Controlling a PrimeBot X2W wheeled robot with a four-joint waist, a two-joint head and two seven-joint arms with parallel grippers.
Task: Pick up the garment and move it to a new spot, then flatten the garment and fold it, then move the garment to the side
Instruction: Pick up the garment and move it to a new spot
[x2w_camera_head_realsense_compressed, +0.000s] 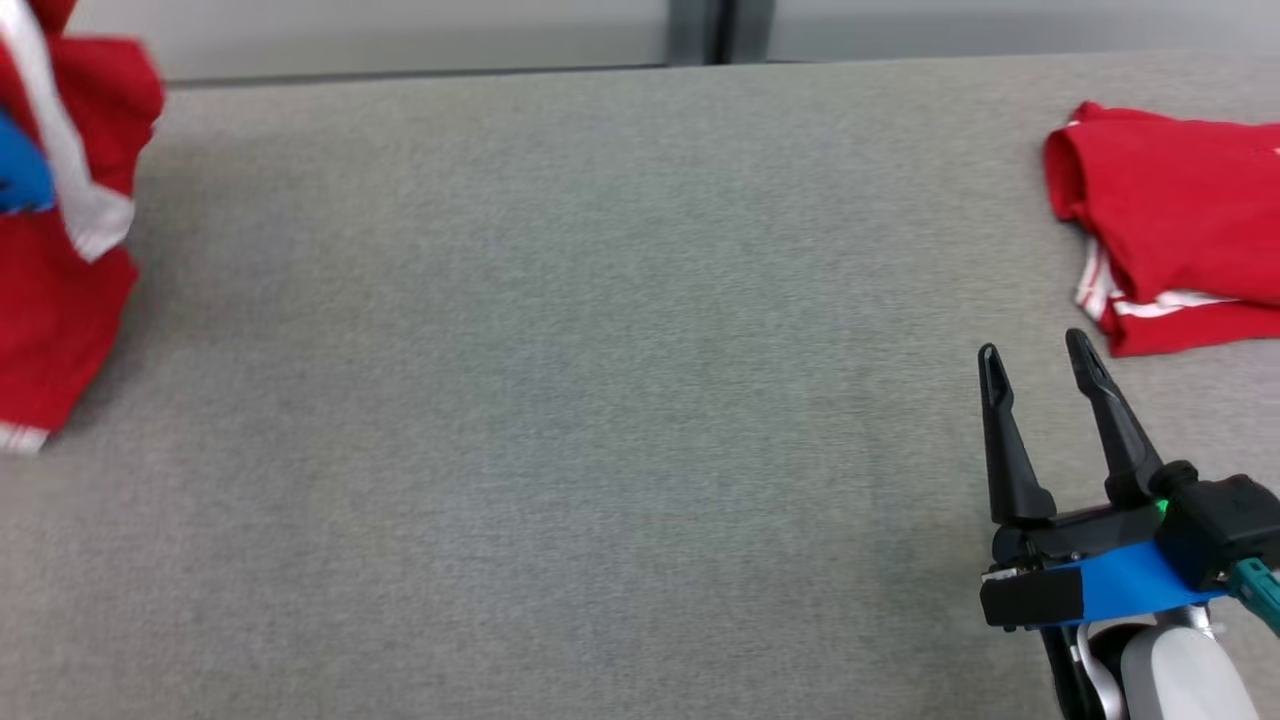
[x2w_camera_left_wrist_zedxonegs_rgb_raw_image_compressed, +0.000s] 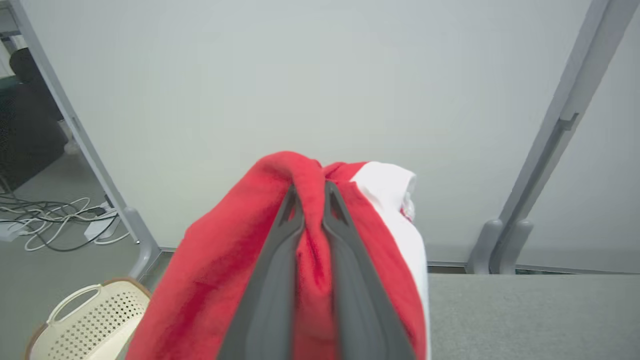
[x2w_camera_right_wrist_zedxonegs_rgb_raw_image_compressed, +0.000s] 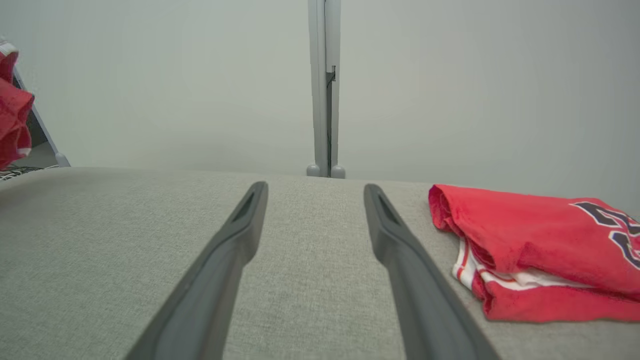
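While the left gripper pinches the red shirt and the right gripper sits open, the shirt should land softly, spread out, on the table.

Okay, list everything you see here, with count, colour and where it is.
table: one, grey, before the robot
held garment: one, red with white trim, held up at the table's left edge
folded garment: one, red with white stripes, table's far right
basket: one, cream, floor beside the table
cables: several, white and black, on the floor
left gripper: one, dark, shut on the held garment
right gripper: one, dark, open, near the folded garment
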